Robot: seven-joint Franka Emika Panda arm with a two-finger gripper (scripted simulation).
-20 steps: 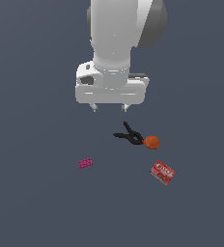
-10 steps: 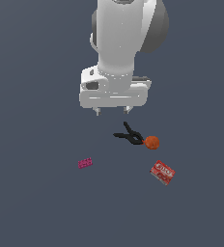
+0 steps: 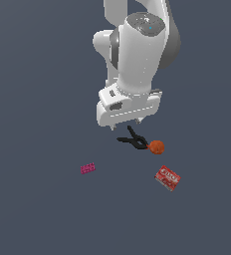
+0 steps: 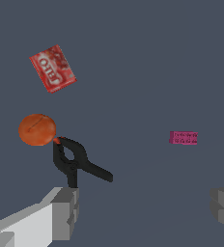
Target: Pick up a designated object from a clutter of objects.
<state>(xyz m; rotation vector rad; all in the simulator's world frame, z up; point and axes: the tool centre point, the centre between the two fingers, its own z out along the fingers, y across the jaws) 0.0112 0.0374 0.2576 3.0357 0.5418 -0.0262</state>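
Note:
The orange-red ball (image 3: 157,147) lies on the grey floor, touching the tip of the black clamp (image 3: 133,140). It also shows in the wrist view (image 4: 37,129), with the clamp (image 4: 74,161) beside it. My gripper (image 3: 126,125) hangs above the floor, over the clamp's handles and toward the exterior view's left of the ball. Its fingers (image 4: 65,211) stand wide apart and hold nothing. The flat red box (image 3: 167,178) and the magenta brick (image 3: 88,168) lie apart from them.
The red box (image 4: 52,68) and magenta brick (image 4: 183,138) also show in the wrist view. The plain dark grey floor (image 3: 38,209) spreads all around the few scattered items.
The arm has shifted toward the exterior view's right, closer to the clamp and ball. The objects have not moved.

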